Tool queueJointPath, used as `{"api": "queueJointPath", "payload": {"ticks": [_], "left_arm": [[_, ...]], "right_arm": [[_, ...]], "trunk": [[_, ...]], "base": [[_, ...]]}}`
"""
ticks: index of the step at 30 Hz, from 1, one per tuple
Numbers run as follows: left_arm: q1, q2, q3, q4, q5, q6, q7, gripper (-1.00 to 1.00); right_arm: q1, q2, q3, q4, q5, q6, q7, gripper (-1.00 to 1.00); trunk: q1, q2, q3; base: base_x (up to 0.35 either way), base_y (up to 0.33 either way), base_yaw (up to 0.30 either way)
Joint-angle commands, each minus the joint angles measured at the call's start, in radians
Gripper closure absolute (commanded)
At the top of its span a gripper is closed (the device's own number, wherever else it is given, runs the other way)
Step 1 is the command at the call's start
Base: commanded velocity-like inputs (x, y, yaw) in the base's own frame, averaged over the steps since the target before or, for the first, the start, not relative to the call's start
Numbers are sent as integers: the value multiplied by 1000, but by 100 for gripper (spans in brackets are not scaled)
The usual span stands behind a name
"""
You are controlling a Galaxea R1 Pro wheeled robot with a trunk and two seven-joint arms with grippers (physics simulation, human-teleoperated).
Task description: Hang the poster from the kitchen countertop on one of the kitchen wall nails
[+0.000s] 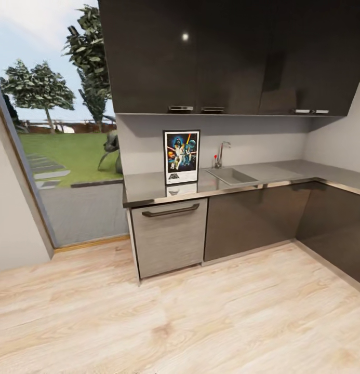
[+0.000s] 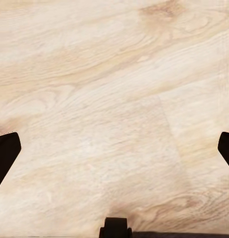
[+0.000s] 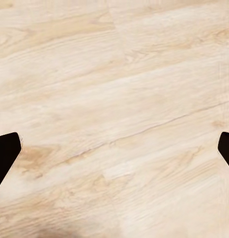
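Note:
The poster [image 1: 182, 157] stands upright on the dark grey kitchen countertop [image 1: 148, 188], clear of the light-grey wall, left of the sink; its dark blue art, white border and title at the bottom face me. No wall nail is distinguishable on the grey wall at this distance. My left gripper [image 2: 114, 148] is open, its dark fingertips [image 2: 5, 153] wide apart over the pale wooden floor. My right gripper [image 3: 114, 151] is open too, its fingertips [image 3: 6, 151] spread above bare floorboards.
A sink [image 1: 230, 175] with a tap [image 1: 221, 154] sits right of the poster. Dark upper cabinets [image 1: 200, 57] hang over the counter, which turns along the right wall [image 1: 346, 179]. A grey drawer front [image 1: 170, 236] lies under the poster. A large window [image 1: 60, 130] fills the left; wooden floor [image 1: 180, 322] lies between me and the cabinets.

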Motion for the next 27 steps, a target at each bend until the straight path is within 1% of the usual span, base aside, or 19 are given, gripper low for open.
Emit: {"api": "queueJointPath", "payload": {"ticks": [1,5,11,18,27], "left_arm": [[0,0,1,-1,0,-2,0,-100],[0,0,1,-1,0,-2,0,-100],[0,0,-1,-1,0,-2,0,-100],[0,0,-1,-1,0,-2,0,-100],[1,0,-1,-1,0,-2,0,-100]], "right_arm": [[0,0,0,1,0,-3,0,-100],[0,-1,-1,1,0,-3,0,-100],[0,-2,-2,8,0,-4,0,-100],[0,-2,-1,13,1,-68,1,-100],[0,-2,-1,14,2,-83,1,-100]], "trunk": [[0,0,-1],[0,0,-1],[0,0,-1],[0,0,-1],[0,0,-1]], "base": [[3,-2,276],[1,-1,254],[22,-22,79],[180,-167,8],[219,-199,1]]}}
